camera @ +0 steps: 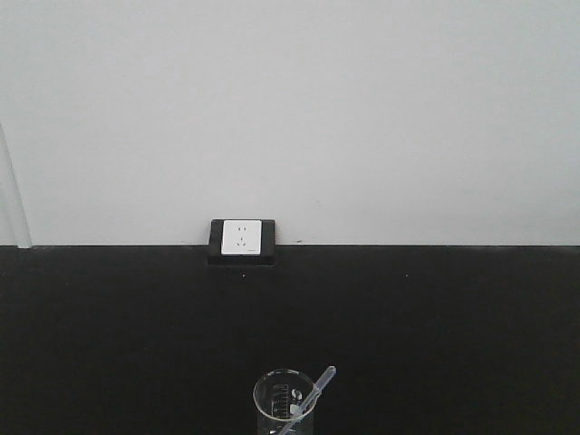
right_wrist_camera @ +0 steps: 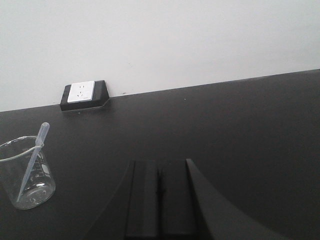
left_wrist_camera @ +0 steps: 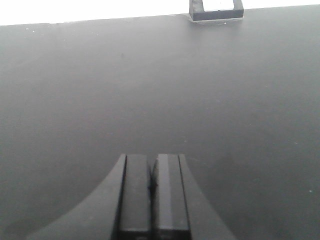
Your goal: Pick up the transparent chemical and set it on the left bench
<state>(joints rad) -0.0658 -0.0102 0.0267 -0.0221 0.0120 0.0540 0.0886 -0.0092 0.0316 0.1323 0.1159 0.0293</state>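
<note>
Transparent chemical (right_wrist_camera: 34, 157) first, placed from the big things down: across the black bench (camera: 136, 335), well in front of the wall socket (camera: 241, 238), stands a glass beaker (right_wrist_camera: 46, 172), and the thin clear dropper leans inside it, bulb up over the rim. If you pull it out at a slant it could drag on the rim and tip the beaker, and a hard pinch may squash the stem. Your right gripper (right_wrist_camera: 159, 165) and left gripper (left_wrist_camera: 152, 161) both have their jaws pressed together, holding nothing.

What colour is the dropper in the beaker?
The dropper is clear and colourless; best seen in the right wrist view.
</note>
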